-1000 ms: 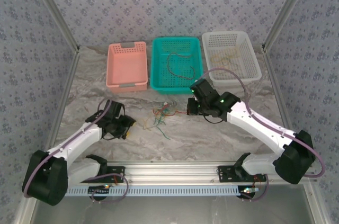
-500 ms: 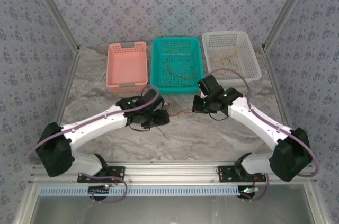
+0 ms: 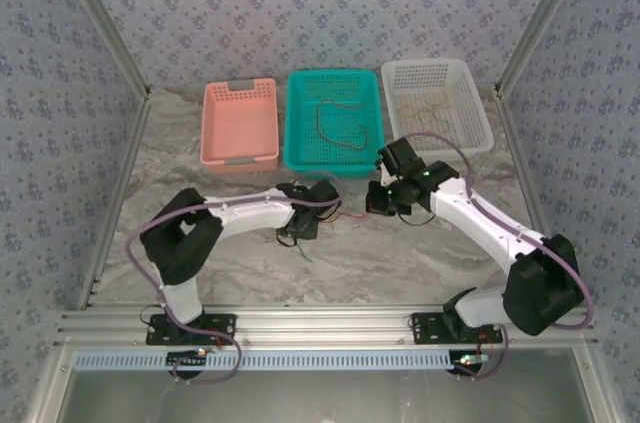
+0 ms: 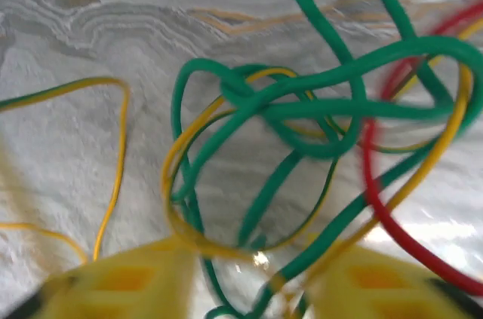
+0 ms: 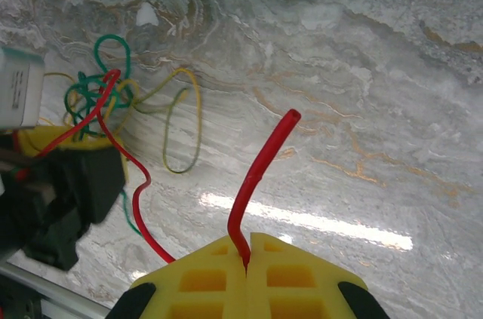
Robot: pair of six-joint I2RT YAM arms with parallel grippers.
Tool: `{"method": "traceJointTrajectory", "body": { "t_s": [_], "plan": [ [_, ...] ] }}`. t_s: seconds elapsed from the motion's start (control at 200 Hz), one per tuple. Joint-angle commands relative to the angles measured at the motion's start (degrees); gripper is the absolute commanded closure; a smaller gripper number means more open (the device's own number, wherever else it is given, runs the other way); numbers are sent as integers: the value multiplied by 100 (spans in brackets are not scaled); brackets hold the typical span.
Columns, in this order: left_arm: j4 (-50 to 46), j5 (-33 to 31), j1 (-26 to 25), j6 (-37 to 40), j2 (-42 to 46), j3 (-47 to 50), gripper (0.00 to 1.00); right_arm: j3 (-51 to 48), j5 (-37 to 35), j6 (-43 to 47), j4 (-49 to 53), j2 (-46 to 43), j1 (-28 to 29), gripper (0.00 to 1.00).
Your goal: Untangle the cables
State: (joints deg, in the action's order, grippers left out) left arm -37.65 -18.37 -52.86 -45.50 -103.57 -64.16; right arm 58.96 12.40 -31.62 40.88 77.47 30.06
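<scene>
We've got our right fingers (image 5: 204, 280) pinched tight on the red cable (image 5: 260, 161) mid-bench (image 5: 377, 70). Our left fingers (image 4: 124, 285) are spread wide over the knotted green and yellow cables (image 4: 302, 108), just left.

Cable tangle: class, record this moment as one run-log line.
left gripper: open at cable tangle | right gripper: shut on red cable | stage: not yet untangled
</scene>
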Motion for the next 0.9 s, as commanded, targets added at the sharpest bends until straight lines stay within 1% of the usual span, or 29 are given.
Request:
{"method": "traceJointTrajectory", "body": {
  "t_s": [0.0,0.05,0.11,0.15,0.24,0.29,0.375,0.49,0.76,0.789,0.809,0.864,0.894],
  "plan": [
    [-453,-574,379,-639,195,215,100,-38,-244,194,546,-245,-194,100],
    [-325,-496,627,-860,516,557,100,-59,-432,240,764,-460,-383,100],
    [-152,-258,999,-988,934,1010,100,-116,-637,233,1056,-766,-678,100],
    [67,-37,1281,-996,1202,1281,100,-132,-714,204,1246,-1013,-881,100],
    [229,354,1874,-903,1737,1736,100,-48,-954,342,1561,-1423,-1291,100],
    [290,539,2152,-812,1956,1898,100,53,-1048,426,1645,-1571,-1424,100],
    [378,866,2546,-679,2170,2030,100,258,-1226,507,1764,-1691,-1472,100],
    [475,1146,2683,-534,2212,2005,100,452,-1103,630,1638,-1684,-1427,100],
    [526,1526,2565,-573,2291,1855,100,786,-1121,821,1754,-1704,-1206,100],
    [486,1533,2528,-582,2349,1786,95,836,-1128,828,1769,-1705,-1177,100],
    [461,1523,2491,-588,2394,1726,89,851,-1113,824,1771,-1706,-1162,100],
    [368,1486,2386,-617,2539,1525,67,881,-1066,833,1776,-1709,-1127,100],
    [283,1428,2320,-650,2620,1388,58,887,-1070,822,1787,-1701,-1085,100]
  ]
}}
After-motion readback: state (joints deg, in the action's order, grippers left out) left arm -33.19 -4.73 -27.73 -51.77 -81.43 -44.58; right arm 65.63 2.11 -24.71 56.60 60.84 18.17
